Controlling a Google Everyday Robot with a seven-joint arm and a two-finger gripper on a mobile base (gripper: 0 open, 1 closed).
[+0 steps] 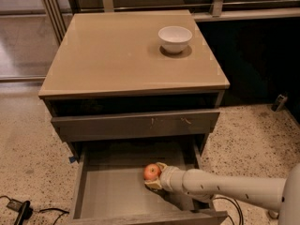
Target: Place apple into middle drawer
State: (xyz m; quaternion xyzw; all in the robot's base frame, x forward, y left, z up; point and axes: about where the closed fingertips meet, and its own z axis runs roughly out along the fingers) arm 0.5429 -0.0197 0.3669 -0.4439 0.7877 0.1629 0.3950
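The apple point(151, 171), small, round and red-orange, sits between the fingers of my gripper point(154, 176). The gripper is opening around the apple. It reaches in from the right on a pale arm point(225, 186) and the apple is inside the open middle drawer point(110, 191), low over the drawer's smooth grey floor, right of centre. I cannot tell whether the apple touches the floor. The drawer is pulled out towards the camera below the closed grey drawer front with pale scratch marks point(136, 124).
A white bowl point(175, 38) stands on the tan cabinet top point(117, 55) at the back right. A black cable and plug point(18, 209) lie on the speckled floor at lower left. A small dark object point(280, 101) lies on the floor at right.
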